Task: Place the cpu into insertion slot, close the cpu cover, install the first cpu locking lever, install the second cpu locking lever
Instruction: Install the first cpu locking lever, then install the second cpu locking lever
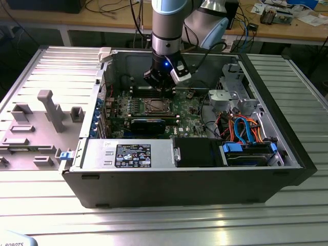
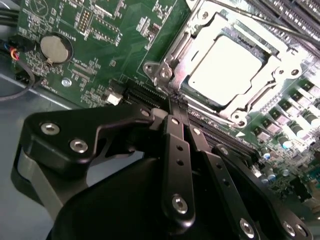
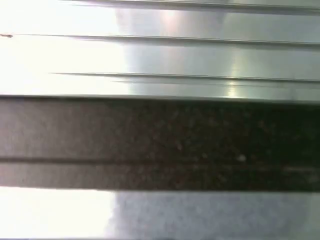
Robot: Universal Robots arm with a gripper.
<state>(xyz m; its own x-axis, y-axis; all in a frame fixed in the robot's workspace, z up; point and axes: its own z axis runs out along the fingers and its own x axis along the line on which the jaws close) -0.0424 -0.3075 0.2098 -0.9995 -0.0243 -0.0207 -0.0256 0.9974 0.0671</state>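
Inside the open computer case [image 1: 271, 169], the gripper [image 1: 160, 84] hangs just above the motherboard [image 1: 187, 110], beside the socket.

Seen in the second wrist view, its black fingers [image 2: 176, 150] are pressed together with nothing between them, their tips at the socket's edge near a dark expansion slot [image 2: 142, 95]. The cpu [image 2: 226, 65] lies seated in the socket, its pale metal top showing through the square opening of the cpu cover [image 2: 190, 42], which lies flat over it. A round coin battery [image 2: 56, 47] sits well apart on the green board.
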